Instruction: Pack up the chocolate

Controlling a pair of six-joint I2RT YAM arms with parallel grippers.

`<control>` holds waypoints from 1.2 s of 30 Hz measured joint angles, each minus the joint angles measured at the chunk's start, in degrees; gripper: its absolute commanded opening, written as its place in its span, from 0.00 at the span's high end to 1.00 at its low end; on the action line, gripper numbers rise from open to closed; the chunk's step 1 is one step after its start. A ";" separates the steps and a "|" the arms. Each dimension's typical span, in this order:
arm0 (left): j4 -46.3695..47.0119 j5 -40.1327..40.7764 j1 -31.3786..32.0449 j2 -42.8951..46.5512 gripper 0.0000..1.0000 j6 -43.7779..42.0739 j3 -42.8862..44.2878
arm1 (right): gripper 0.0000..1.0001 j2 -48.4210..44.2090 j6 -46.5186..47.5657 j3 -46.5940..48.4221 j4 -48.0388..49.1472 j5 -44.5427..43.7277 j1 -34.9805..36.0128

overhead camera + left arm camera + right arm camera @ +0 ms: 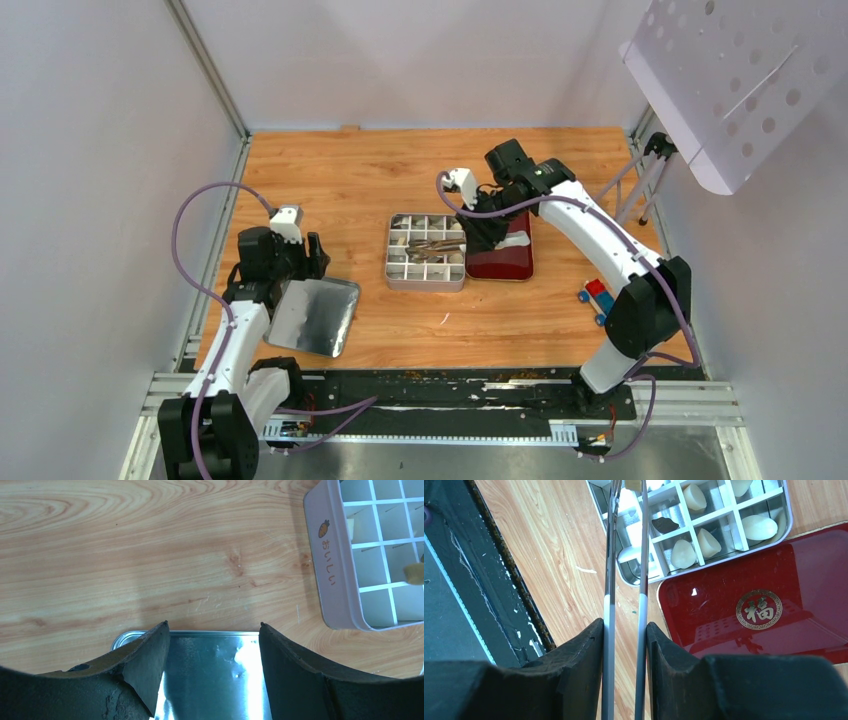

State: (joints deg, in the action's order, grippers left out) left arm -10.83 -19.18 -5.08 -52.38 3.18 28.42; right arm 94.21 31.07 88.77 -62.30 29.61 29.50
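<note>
The chocolate (pixel 694 497) packed so far sits in the tin (pixel 426 284): cream pieces and one dark one, each in its own cell, mostly toward the side nearest the red tray (pixel 774 580), which lies just beside the tin. Another tan piece seems pinched at the tips of the tongs (pixel 642 570) over the tin's middle cells, though the frame edge cuts it off. The right gripper (pixel 625 625) squeezes both tong arms together. To seat the piece well, hold that squeeze even, lower the tips straight into an empty cell clear of the white dividers, and ease off only once it rests. Left of the tin, the left gripper (pixel 214 630) spreads wide over a shiny lid (pixel 215 680), apparently gripping nothing.
</note>
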 measured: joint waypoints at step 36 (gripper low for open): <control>-0.04 -0.24 -0.20 -2.91 0.26 -0.09 0.07 | 0.73 -14.99 0.46 -12.94 2.01 -2.51 -17.57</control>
State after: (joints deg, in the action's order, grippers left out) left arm -10.87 -19.42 -5.28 -55.29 3.09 28.49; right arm 79.22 31.53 75.83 -60.29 27.09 11.92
